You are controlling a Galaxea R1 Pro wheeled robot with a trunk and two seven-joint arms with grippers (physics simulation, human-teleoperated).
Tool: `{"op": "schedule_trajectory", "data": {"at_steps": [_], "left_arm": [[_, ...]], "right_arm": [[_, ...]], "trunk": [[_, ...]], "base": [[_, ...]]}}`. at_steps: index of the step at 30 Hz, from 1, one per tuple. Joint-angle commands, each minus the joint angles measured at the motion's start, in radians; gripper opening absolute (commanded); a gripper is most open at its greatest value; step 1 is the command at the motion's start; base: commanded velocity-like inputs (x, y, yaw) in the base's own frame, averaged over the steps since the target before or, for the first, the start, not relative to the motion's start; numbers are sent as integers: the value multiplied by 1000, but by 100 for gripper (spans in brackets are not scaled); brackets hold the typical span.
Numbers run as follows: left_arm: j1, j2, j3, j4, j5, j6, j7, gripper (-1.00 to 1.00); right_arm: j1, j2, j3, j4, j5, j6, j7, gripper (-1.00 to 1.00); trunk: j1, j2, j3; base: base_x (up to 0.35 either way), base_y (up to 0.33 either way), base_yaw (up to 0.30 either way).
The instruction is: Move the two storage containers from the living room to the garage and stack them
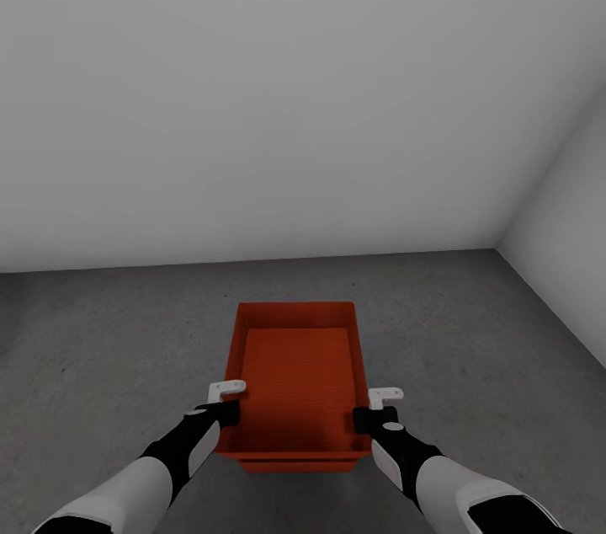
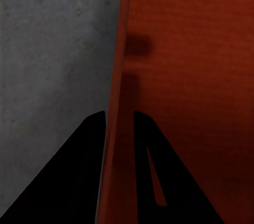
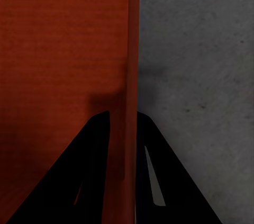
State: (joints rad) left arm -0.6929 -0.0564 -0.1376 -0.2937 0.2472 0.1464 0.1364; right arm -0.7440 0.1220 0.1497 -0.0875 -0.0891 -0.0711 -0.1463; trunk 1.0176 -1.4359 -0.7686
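Here we are in the garage, grey concrete floor [image 1: 101,349] underfoot, pale walls [image 1: 278,88] meeting in a corner ahead. 1 red-orange storage container [image 1: 295,374] hangs between the arms, open top up. The left gripper [image 1: 225,401] pinches the left wall, its fingers [image 2: 90,171] straddling the rim, 1 inside and 1 outside. The right gripper [image 1: 377,408] does the same on the right wall, its fingers [image 3: 153,171] nearly closed with only the thin plastic between them.

A second lip peeks out just beneath the near edge, so this looks like either 2 bins nested or 1 being set onto the other; I cannot tell which. My read: the placing or stacking step is in hand. Next, lower it level, keep both walls square, then release both sides together.
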Motion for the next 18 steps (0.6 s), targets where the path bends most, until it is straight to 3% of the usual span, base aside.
{"op": "schedule_trajectory", "data": {"at_steps": [1,18], "left_arm": [[0,-2,18,-44,-14,6,92,-100],[0,0,19,-45,17,7,91,-100]], "right_arm": [[0,1,-1,5,-17,-6,-6,-100],[0,2,-1,5,-18,-6,-6,-100]], "trunk": [[0,0,-1],[0,0,-1]], "base": [[0,0,0],[0,0,0]]}}
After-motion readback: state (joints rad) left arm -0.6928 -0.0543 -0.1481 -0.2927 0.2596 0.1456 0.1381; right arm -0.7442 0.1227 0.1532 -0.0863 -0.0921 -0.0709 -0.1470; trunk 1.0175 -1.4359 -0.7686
